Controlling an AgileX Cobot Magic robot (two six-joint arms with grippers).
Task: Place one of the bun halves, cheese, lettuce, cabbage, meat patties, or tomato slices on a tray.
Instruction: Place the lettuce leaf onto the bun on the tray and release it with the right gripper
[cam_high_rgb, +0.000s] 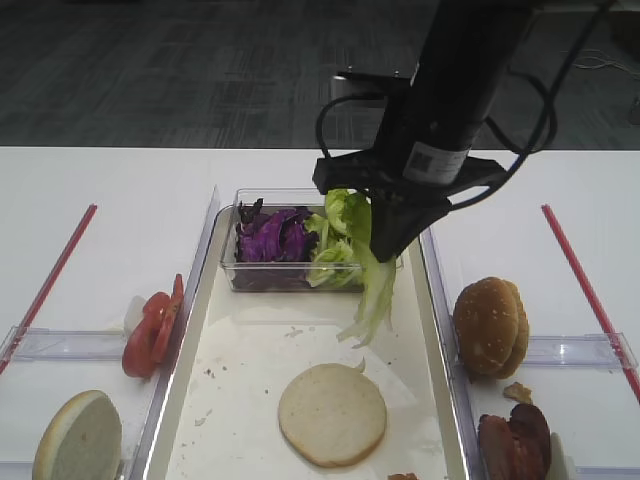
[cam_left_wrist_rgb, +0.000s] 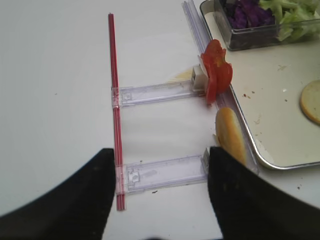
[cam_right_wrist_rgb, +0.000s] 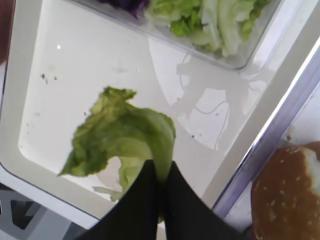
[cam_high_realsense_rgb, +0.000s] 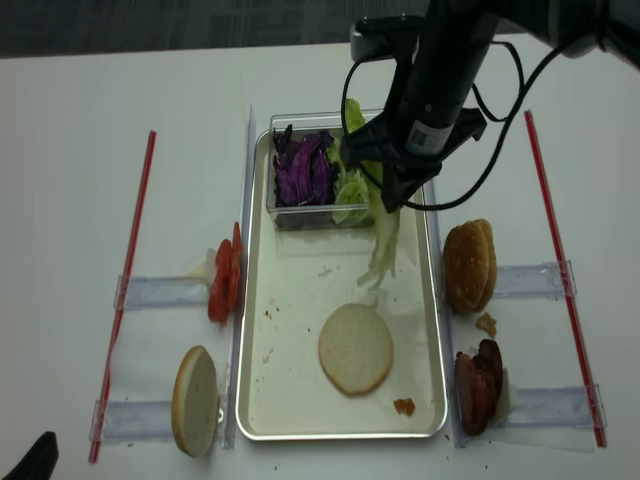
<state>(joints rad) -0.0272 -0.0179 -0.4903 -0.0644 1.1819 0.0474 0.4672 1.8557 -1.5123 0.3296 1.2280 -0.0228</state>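
My right gripper (cam_high_rgb: 386, 250) (cam_right_wrist_rgb: 162, 175) is shut on a piece of lettuce (cam_high_rgb: 372, 290) (cam_right_wrist_rgb: 120, 135), which hangs over the far right part of the tray (cam_high_rgb: 250, 370) (cam_high_realsense_rgb: 290, 370), just in front of the tub. One pale bun half (cam_high_rgb: 332, 413) lies on the tray floor. Beside the tray stand tomato slices (cam_high_rgb: 150, 330), another bun half (cam_high_rgb: 78, 437), a sesame bun half (cam_high_rgb: 490, 325) and meat patties (cam_high_rgb: 515, 440). Cabbage (cam_high_rgb: 272, 235) fills the left part of the tub. Cheese is out of view. My left gripper (cam_left_wrist_rgb: 160, 165) hovers open over the table left of the tray.
A clear tub (cam_high_rgb: 300, 280) with cabbage and bunched green leaves (cam_high_rgb: 335, 265) sits at the tray's far end. Clear plastic holders (cam_left_wrist_rgb: 160, 92) and red rods (cam_high_rgb: 50, 275) (cam_high_rgb: 585, 285) flank the tray. A crumb (cam_high_realsense_rgb: 404, 406) lies on the tray's near right.
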